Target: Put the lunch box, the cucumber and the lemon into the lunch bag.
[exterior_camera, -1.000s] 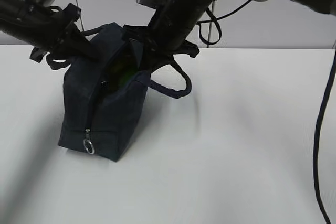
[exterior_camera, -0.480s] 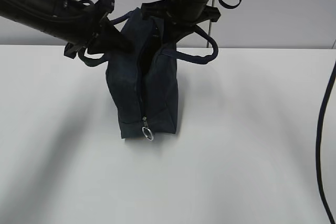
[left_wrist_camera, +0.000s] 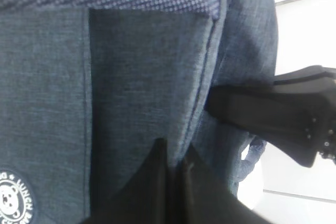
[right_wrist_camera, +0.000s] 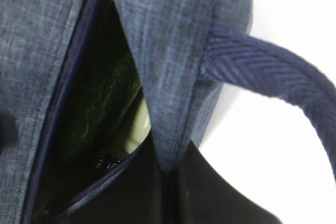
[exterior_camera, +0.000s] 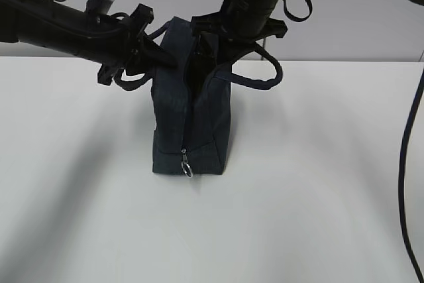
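The navy lunch bag (exterior_camera: 189, 120) stands upright on the white table, its zipper end and silver ring pull (exterior_camera: 187, 171) facing the camera. My left gripper (exterior_camera: 156, 56) is shut on the fabric of the bag's left top edge (left_wrist_camera: 173, 153). My right gripper (exterior_camera: 215, 48) is shut on the right edge of the opening (right_wrist_camera: 169, 167). Through the open slit, the right wrist view shows the dark green cucumber (right_wrist_camera: 100, 106) and a pale sage-green piece of the lunch box (right_wrist_camera: 139, 124) inside the bag. The lemon is hidden.
One loop handle (exterior_camera: 255, 79) hangs out to the right of the bag, the other (exterior_camera: 127, 79) droops on the left under my left arm. A black cable (exterior_camera: 405, 164) hangs down the right side. A round bear label (left_wrist_camera: 11, 199) is on the bag's side.
Both grippers have carried the bag to the right. The opening that showed green inside now faces up, and the zipper end faces the camera.
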Controlling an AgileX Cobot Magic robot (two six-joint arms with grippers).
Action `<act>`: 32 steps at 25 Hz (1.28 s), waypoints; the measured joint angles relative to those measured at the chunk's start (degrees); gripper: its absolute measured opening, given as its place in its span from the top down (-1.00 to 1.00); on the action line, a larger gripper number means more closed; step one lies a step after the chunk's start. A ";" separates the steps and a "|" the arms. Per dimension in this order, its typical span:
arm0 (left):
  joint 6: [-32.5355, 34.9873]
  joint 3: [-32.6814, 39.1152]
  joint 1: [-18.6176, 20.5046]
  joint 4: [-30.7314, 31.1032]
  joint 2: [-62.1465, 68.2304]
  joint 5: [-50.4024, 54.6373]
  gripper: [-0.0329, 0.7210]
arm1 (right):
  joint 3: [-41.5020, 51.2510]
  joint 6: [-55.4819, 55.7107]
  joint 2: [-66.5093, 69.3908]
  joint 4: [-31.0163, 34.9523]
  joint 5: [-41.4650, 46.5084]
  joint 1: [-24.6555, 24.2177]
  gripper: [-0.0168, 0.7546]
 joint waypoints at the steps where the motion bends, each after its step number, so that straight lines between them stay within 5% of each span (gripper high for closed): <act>1: 0.55 0.00 -0.10 -1.22 0.47 0.00 0.94 | 0.00 0.00 0.12 -0.09 -0.12 0.01 0.95; 10: 4.10 0.00 -0.23 -2.98 1.21 -1.09 0.93 | 0.00 0.00 0.91 -0.69 -0.81 -0.12 0.95; 14: 5.10 0.00 -0.23 -2.98 1.21 -1.86 0.78 | 0.00 0.00 0.91 -0.94 -0.81 -0.12 0.91; 17: 5.56 0.00 -0.23 -2.98 1.21 -2.70 0.47 | 0.00 0.00 0.91 -1.15 -0.94 -0.12 0.71; 24: 6.12 0.00 -0.23 -2.98 1.21 -2.93 -0.04 | 0.00 0.00 0.91 -0.87 -1.03 -0.12 -0.20; 32: 6.97 -2.25 1.37 -2.98 1.21 2.41 -0.31 | -4.33 0.00 0.91 2.15 -1.03 -0.12 -0.33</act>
